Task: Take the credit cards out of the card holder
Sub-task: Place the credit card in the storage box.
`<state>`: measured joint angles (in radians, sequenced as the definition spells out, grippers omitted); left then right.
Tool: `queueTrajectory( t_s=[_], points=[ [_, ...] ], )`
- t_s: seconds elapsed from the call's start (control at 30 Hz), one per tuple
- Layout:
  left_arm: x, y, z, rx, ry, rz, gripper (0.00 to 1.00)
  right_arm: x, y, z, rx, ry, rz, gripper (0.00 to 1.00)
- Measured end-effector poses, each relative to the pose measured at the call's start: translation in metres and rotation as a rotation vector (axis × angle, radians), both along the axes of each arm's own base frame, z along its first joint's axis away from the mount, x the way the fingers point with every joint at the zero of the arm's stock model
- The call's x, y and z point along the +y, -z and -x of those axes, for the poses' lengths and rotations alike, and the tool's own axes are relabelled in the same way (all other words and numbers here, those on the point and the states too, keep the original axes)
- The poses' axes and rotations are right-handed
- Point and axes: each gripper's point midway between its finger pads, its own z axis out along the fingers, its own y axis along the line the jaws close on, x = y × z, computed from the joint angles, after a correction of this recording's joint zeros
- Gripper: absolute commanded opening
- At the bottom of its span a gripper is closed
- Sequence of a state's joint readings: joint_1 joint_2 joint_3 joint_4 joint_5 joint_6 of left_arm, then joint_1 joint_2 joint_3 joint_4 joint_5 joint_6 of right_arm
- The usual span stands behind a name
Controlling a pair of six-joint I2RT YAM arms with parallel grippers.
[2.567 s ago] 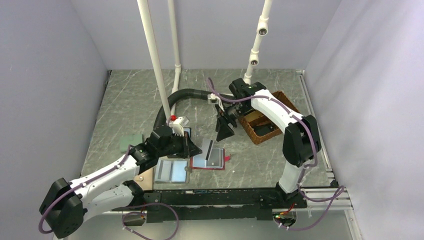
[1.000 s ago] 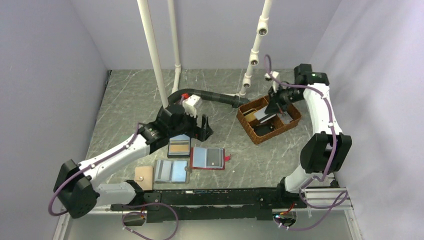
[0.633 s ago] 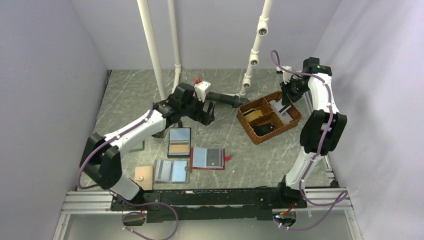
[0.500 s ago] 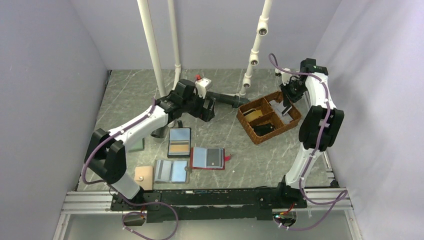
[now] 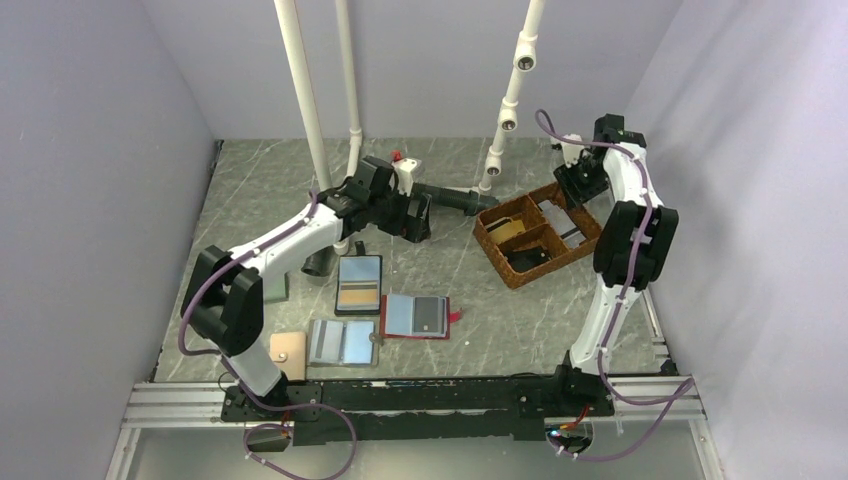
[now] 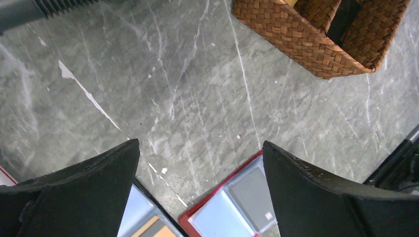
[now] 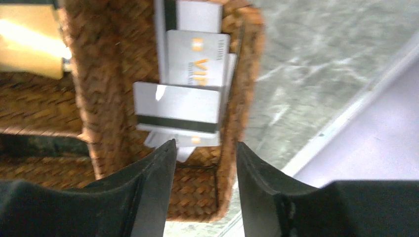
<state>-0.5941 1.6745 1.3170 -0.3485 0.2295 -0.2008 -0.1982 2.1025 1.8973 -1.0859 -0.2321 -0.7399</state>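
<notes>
Right claw [image 7: 204, 147] is parted, empty; directly under it grey credit cards [image 7: 178, 104] lie in the basket [image 7: 242, 98]. Left claw [image 6: 200, 145], wide open, hangs above the red card holder [image 6: 233, 208]; perhaps no cards remain there.

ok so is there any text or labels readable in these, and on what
"VI", perhaps "VIP", orange: on a grey card in the wicker basket, blurred.
Small line below it on that card: too blurred to read.
On the card with the black stripe and the red card holder: nothing readable.
</notes>
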Motion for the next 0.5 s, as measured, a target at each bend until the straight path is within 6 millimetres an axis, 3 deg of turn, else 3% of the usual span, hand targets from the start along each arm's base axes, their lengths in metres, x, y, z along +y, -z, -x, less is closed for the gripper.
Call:
queueTrajectory(
  t_s=[0.13,0.27,0.4,0.5],
  points=[
    [0.002,-0.003,0.012,0.062,-0.024,0.020,0.97,-0.011,-0.015,-0.016,-0.096,0.097,0.047,0.59],
    [0.003,-0.020,0.028,0.100,-0.037,0.082,0.91,-0.003,-0.046,-0.006,-0.169,0.146,0.004,0.61],
    [0.009,-0.035,0.055,0.154,-0.043,0.142,0.91,0.016,-0.084,0.024,-0.242,0.161,-0.090,0.69],
    [0.019,-0.040,0.079,0.198,-0.066,0.177,0.91,0.028,-0.114,0.058,-0.311,0.170,-0.152,0.90]
  ],
)
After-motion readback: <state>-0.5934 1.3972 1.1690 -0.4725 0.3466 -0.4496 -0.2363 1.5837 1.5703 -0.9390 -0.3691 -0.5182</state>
